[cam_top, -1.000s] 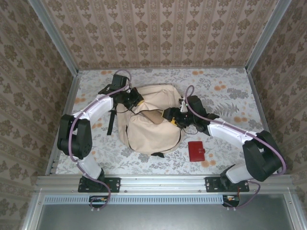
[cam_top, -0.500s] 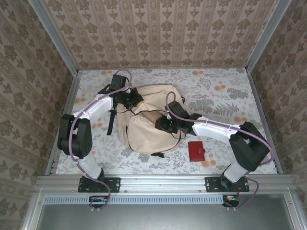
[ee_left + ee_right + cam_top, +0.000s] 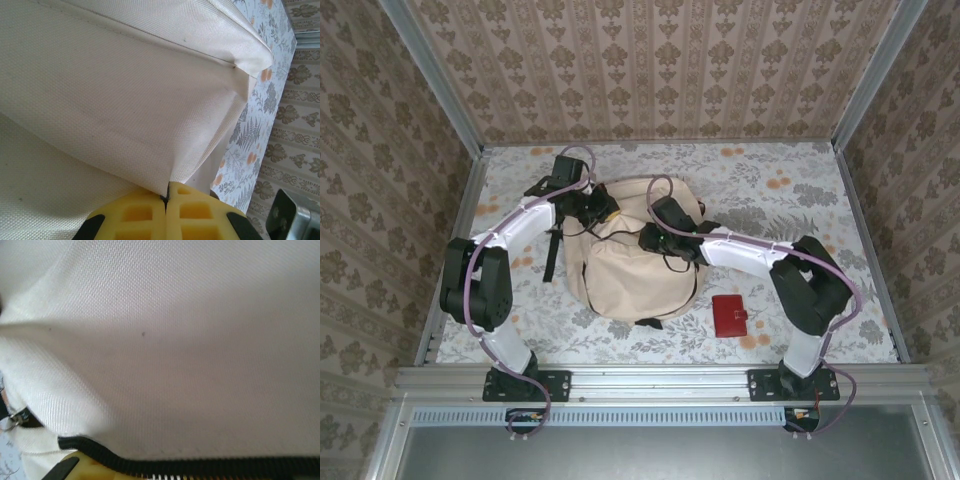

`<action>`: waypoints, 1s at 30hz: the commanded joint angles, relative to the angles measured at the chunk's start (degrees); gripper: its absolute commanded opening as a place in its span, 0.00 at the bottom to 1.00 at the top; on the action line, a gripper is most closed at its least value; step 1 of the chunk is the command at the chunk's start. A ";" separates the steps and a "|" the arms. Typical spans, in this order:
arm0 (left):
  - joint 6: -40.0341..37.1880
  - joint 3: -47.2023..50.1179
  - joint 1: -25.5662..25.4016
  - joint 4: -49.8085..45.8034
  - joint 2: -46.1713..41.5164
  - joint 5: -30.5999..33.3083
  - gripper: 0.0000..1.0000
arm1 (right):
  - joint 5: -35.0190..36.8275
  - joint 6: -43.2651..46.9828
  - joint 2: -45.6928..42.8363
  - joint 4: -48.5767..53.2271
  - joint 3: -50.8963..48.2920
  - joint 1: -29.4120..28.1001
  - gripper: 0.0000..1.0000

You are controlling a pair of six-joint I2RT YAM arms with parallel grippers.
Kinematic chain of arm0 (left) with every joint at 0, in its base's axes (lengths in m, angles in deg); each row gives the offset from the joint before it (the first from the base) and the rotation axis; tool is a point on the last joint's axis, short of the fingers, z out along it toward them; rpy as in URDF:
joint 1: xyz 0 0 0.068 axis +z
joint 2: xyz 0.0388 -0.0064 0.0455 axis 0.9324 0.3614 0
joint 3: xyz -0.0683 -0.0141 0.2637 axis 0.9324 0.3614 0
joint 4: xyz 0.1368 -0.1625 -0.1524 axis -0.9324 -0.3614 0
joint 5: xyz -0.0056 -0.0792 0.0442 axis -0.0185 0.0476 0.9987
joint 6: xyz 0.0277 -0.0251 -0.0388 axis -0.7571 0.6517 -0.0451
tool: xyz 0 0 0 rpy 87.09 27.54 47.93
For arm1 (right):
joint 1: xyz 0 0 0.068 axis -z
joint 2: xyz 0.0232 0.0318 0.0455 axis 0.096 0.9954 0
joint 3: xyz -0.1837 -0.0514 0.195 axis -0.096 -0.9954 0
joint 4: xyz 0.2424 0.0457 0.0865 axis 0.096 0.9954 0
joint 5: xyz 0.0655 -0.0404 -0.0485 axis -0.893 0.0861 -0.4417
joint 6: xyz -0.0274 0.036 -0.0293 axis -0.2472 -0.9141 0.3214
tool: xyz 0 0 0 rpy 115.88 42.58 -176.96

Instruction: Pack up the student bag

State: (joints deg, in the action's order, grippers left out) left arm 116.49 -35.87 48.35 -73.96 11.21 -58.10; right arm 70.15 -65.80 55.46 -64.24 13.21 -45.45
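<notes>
our left tool has its yellow pads pressed together, pinching a fold of cloth at the edge of the large cream fabric backpack with black straps. seen from above, this tool sits at the backpack's far left corner.

our right tool rests over the upper middle of the backpack. at its wrist we see part of one yellow finger low in the corner, against the cloth, next to a line of black zipper teeth. we cannot tell whether this tool is spread or closed.

the backpack lies in the middle of the floral-patterned worktop, between the two arms, with a black strap trailing along its left side. a small red rectangular wallet lies on the worktop near the backpack's near right corner, apart from it.
</notes>
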 commanded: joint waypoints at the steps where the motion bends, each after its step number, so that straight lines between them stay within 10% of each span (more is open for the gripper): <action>1: -0.40 -0.70 0.34 0.58 -0.07 -0.77 0.00 | 1.23 0.66 1.50 -3.29 1.95 0.26 0.24; 10: -0.66 -0.53 0.34 0.94 -0.06 -1.19 0.00 | 0.28 -11.17 -7.06 -9.91 -8.95 0.41 0.07; 30: -0.51 -0.97 0.34 1.03 0.36 -2.51 0.00 | 1.34 -16.11 6.91 -19.95 -0.42 3.29 0.03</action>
State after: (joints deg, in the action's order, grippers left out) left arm 116.49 -35.87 48.30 -73.91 11.21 -58.78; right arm 68.95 -80.25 59.64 -78.33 10.04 -42.68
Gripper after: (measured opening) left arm 0.044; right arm 0.062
